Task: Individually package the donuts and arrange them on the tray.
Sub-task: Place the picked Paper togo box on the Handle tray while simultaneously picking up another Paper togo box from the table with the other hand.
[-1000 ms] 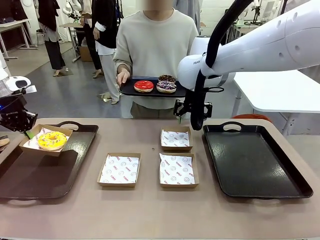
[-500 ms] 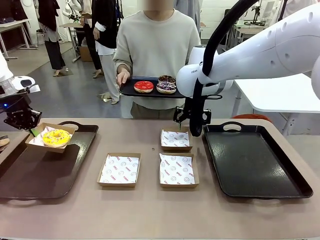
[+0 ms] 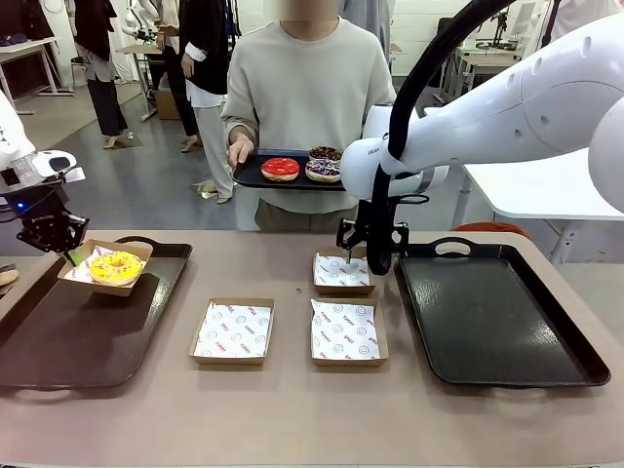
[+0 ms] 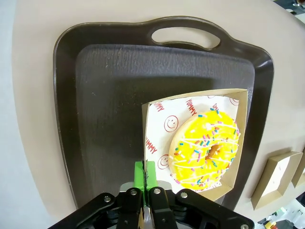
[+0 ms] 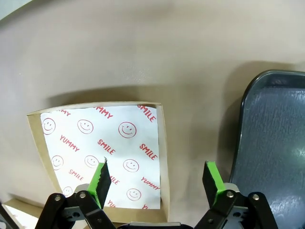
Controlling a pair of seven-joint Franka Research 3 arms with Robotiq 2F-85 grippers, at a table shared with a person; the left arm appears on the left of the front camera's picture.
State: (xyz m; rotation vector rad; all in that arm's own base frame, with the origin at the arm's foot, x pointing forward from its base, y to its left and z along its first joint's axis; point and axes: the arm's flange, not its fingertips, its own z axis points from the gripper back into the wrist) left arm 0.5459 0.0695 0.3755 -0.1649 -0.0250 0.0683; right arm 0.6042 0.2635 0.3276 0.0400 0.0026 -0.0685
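Setting it down well on the large dark plastic tray (image 3: 58,341) at left probably means holding the shallow brown cardboard box (image 4: 243,114) level. The left tool (image 4: 144,174) is clamped on its rim, with the yellow-iced ring donut (image 4: 206,148) inside. The right tool (image 5: 157,179), spread wide, hovers over an empty paper-lined box (image 5: 95,138) on the bench (image 3: 292,409).

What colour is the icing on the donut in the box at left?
The donut has yellow icing with coloured sprinkles; clearest in the left wrist view.

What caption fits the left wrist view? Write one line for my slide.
Left pincer, shut on the edge of a paper-lined box, holds the yellow-iced donut over a dark tray.
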